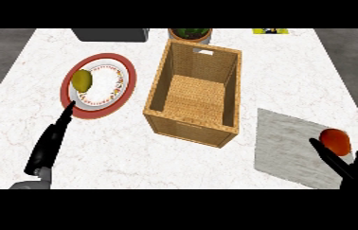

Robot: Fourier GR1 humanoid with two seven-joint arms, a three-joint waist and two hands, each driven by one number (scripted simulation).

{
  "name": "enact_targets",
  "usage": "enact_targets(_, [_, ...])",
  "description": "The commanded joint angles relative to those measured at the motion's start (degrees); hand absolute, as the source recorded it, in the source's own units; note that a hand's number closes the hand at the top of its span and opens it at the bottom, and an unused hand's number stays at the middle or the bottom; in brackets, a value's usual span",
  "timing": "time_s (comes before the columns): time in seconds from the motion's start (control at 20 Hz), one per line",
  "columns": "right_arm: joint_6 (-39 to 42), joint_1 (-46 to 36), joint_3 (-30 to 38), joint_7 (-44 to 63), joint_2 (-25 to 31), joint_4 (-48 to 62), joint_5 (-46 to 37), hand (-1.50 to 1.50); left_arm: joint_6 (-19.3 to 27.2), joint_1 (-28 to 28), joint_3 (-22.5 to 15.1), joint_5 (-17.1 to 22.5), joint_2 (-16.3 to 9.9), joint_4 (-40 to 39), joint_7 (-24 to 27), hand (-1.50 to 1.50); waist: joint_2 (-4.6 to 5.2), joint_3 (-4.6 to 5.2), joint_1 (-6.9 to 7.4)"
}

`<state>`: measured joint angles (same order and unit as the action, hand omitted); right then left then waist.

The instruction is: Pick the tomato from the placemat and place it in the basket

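A: Where is the round red-orange tomato (pixel 336 140) found at this moment?

B: It is seen on the flat grey rectangular placemat (pixel 290 146), near its right side, at the right of the white marbled bench (pixel 140 148). It is not lifted yet. The black right hand (pixel 335 163) is placed just beside it, with the fingers stretched toward the tomato and not closed around it. The hand is released; nothing is grasped.

A: Why is the hand held so?

B: It is judged that a grasp is being prepared: the fingers are kept straight so that the smooth round fruit can be enclosed from below and from the side.

A: And the tall woven wicker basket (pixel 194 94)?

B: It is set in the middle of the bench, between the placemat and the round white patterned plate (pixel 106 84), which lies on a red round mat (pixel 87 111). The basket is rectangular, open on top, with a rough plaited texture and a cut handle hole. A short path from the placemat is given by this position.

A: What is on the plate?

B: A yellow-green oval fruit (pixel 82 81) is laid there. The black left hand (pixel 49 144) is extended, fingers straight, with the tip near the edge of the red mat, and nothing is held by it.
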<state>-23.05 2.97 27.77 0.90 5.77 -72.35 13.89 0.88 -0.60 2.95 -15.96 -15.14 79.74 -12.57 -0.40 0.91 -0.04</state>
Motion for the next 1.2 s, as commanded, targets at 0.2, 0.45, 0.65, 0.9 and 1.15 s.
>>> enact_targets(0.2, [8.5, -3.4, 0.7, -3.6, 3.0, 8.3, 4.0, 1.50, 0.5, -3.2, 1.4, -0.9, 0.4, -4.7, 2.1, 0.00, 0.47, -0.93, -0.03])
enact_targets(0.45, [9.7, -4.4, -0.4, -9.0, -0.1, 7.9, 4.8, 1.50, -0.5, -1.9, 1.3, -0.7, 0.5, -2.3, -0.2, 0.00, 0.43, -0.94, 0.02])
enact_targets(0.65, [9.1, -6.5, -1.5, -6.7, 1.1, 6.0, 4.7, 1.50, -2.1, 3.5, 1.4, 0.0, -0.7, 4.0, 0.4, 0.00, 0.30, -0.93, 0.48])
enact_targets(0.9, [4.3, -8.9, -2.7, -9.1, 3.0, 9.1, 1.9, 1.50, -3.0, -3.8, 3.6, -0.7, -0.8, -1.8, -0.7, 0.00, 0.40, -0.92, 0.05])
enact_targets(1.15, [-5.1, -7.3, -2.0, -3.4, 4.3, 3.7, -1.1, 1.50, -3.3, -0.4, 2.9, -0.5, -0.3, 3.4, -3.2, 0.00, 0.33, -0.90, 0.05])
